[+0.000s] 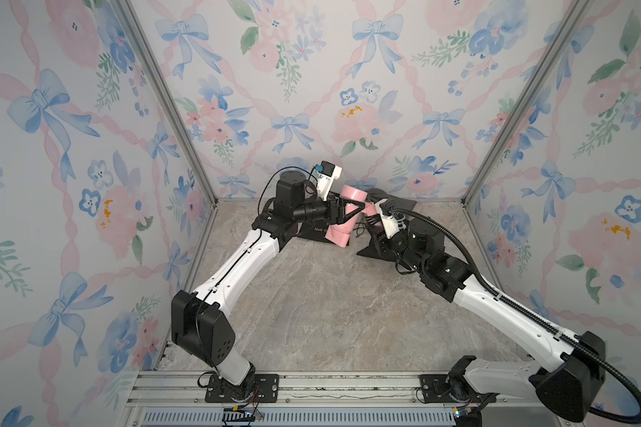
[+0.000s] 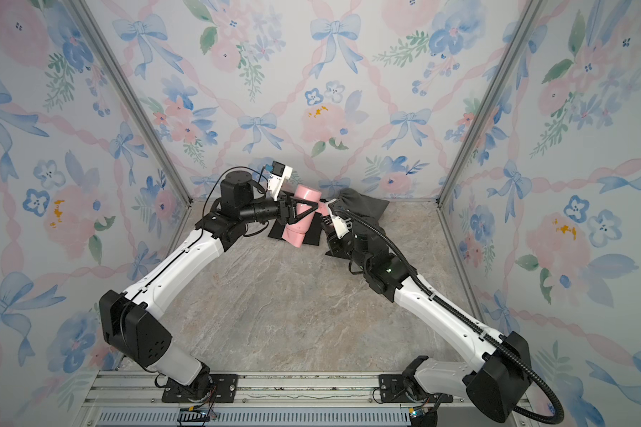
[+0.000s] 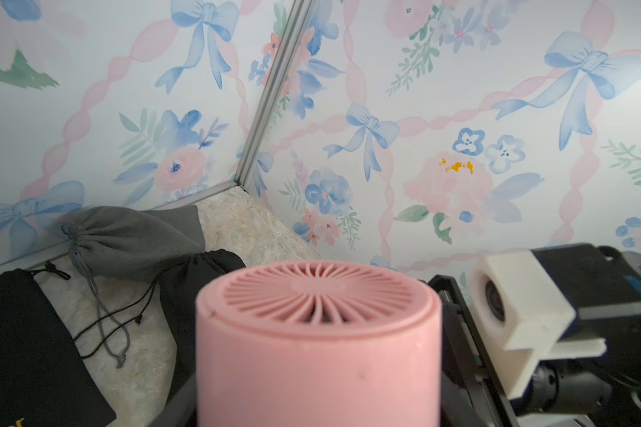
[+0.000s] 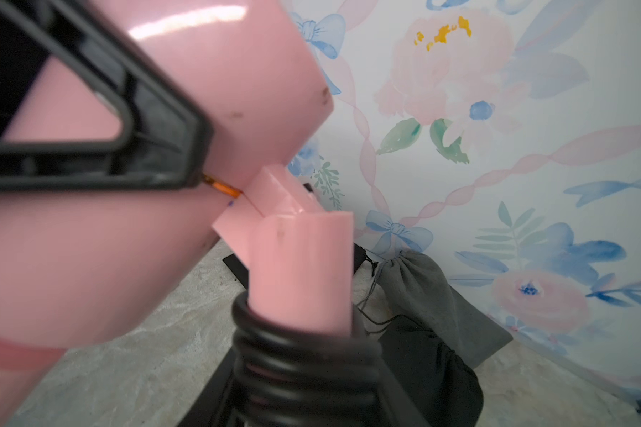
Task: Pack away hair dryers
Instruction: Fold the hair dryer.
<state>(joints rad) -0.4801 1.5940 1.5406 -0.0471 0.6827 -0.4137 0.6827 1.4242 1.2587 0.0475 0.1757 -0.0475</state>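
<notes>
Pink hair dryer (image 1: 348,196), barrel steeply tilted, sits crosswise in the left end effector's (image 1: 359,207) clamp. The right end effector (image 1: 374,219) pinches its cord-wrapped handle, with the grey pouch (image 3: 134,240) just behind.

Two arms, white shells, black joints.
The left arm (image 1: 242,273) is carrying a thin black cable (image 1: 235,260), the right arm (image 1: 507,314) a ribbed black conduit (image 1: 473,271); the left gripper (image 1: 358,211) is showing black triangular-frame fingers (image 4: 163,148).

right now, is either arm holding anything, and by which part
the pink hair dryer: jaws of the left gripper clamp its barrel; jaws of the right gripper hold its handle
</notes>
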